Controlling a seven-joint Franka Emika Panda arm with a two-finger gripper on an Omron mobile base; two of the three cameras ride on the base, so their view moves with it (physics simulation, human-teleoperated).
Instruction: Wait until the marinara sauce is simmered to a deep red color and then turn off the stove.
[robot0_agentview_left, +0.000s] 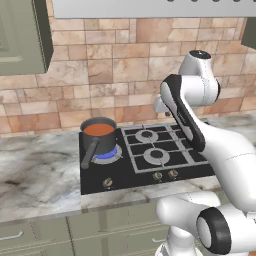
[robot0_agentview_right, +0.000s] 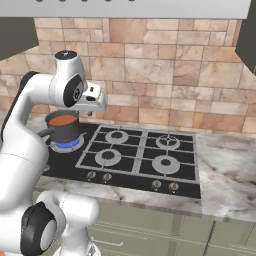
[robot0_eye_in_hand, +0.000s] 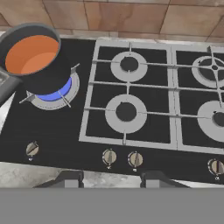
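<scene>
On the black gas cooktop's (robot0_eye_in_hand: 57, 131) lit left burner, orange-red marinara sauce (robot0_eye_in_hand: 31, 54) is held in a dark grey saucepan (robot0_eye_in_hand: 43, 74). The hand (robot0_eye_in_hand: 109, 177), open and empty, is best kept clear until deep red.

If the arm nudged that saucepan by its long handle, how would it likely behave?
The saucepan looks rigid, so it should probably pivot or slide on the grate rather than flex. It is small with a long handle, so it may tip toward that side. The marinara sauce sits fairly high, so a sharp push could slosh it over the blue flame.
</scene>
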